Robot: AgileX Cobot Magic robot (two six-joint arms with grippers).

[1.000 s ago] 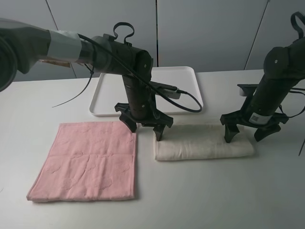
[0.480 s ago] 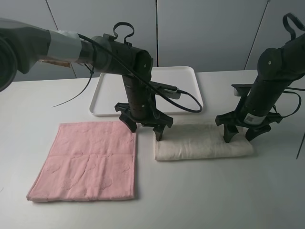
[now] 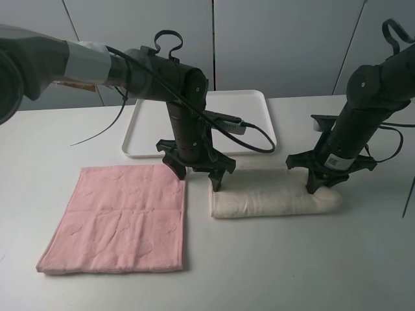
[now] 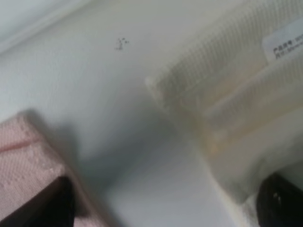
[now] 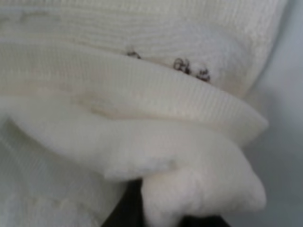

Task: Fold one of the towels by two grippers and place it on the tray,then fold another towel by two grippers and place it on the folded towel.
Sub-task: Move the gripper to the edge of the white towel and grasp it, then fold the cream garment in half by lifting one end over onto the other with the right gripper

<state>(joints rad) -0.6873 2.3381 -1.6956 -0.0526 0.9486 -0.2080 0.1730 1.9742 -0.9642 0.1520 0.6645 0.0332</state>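
The cream towel (image 3: pixel 272 201) lies folded into a long strip on the table, in front of the white tray (image 3: pixel 152 123). The pink towel (image 3: pixel 117 217) lies flat to its left. My left gripper (image 3: pixel 198 176) stands open over the gap between the two towels, one finger by the pink towel's corner (image 4: pixel 23 156) and the other on the cream towel's left end (image 4: pixel 236 109). My right gripper (image 3: pixel 319 186) is shut on the cream towel's right end, where the cloth (image 5: pixel 142 94) bunches up against a dark finger (image 5: pixel 125 210).
A black cable (image 3: pixel 253 139) from the left arm loops over the tray's front right corner. Grey wall panels stand behind the table. A white label (image 4: pixel 284 42) is sewn on the cream towel.
The right gripper has shifted a little left and closed its fingers on the cream towel's right end, which has bunched slightly. The left arm has stayed still.
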